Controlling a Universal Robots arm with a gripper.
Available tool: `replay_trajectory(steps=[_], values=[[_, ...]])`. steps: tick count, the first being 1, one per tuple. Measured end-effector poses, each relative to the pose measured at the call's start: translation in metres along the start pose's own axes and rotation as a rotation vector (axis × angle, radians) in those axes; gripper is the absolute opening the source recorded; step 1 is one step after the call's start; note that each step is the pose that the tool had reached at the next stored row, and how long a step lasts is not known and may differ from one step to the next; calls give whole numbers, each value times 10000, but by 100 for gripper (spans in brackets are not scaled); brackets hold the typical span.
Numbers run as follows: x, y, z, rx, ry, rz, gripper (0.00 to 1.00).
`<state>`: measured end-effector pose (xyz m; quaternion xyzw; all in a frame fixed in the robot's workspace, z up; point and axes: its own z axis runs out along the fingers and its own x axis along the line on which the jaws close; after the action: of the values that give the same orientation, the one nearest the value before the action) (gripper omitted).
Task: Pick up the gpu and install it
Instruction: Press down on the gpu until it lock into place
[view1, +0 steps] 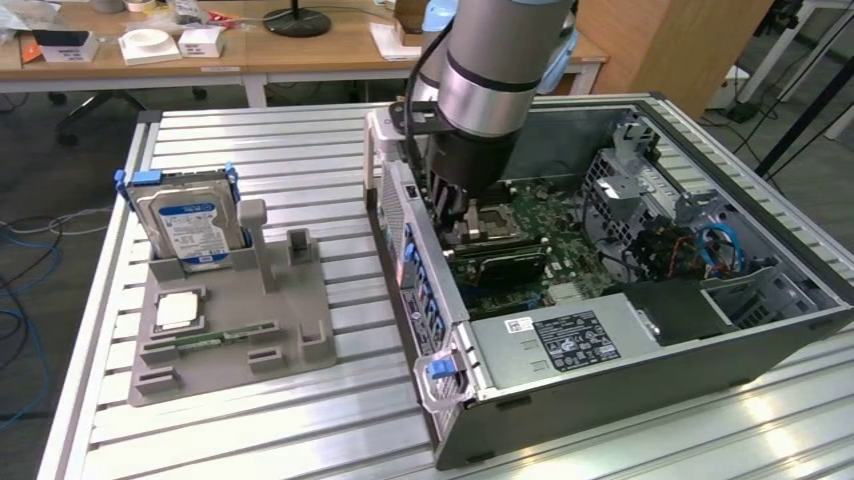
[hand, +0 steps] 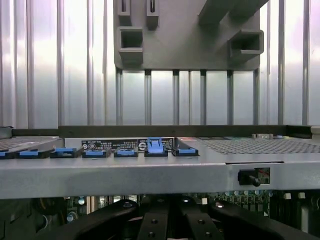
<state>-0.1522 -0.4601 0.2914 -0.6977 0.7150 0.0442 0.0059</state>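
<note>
Inside the open computer case (view1: 694, 350) lying on the ribbed metal table (view1: 267, 420), your arm (view1: 487, 70) reaches straight down over the motherboard (view1: 547, 230); the gpu (view1: 501, 262) sits flat on the board just beside and below the tool; the gripper (hand: 167, 220) is clenched, but it's not pinching the card; off on the exterior view's left, the grey holder tray (view1: 287, 320) carries 1 hard drive (view1: 191, 225) standing upright, and 1 green memory stick (view1: 220, 337) lying in a slot.

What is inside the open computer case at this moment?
Inside the computer case are the green motherboard, a dark card lying across it, the labelled power supply and blue cables. The arm reaches in, covering the board area beneath it.
</note>
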Motion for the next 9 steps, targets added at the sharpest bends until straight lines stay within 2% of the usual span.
replay_trajectory(steps=[6, 9], values=[[0, -32, -10, -5, 4, 2, 11], [1, -63, -42, -2, -21, -10, 11]])
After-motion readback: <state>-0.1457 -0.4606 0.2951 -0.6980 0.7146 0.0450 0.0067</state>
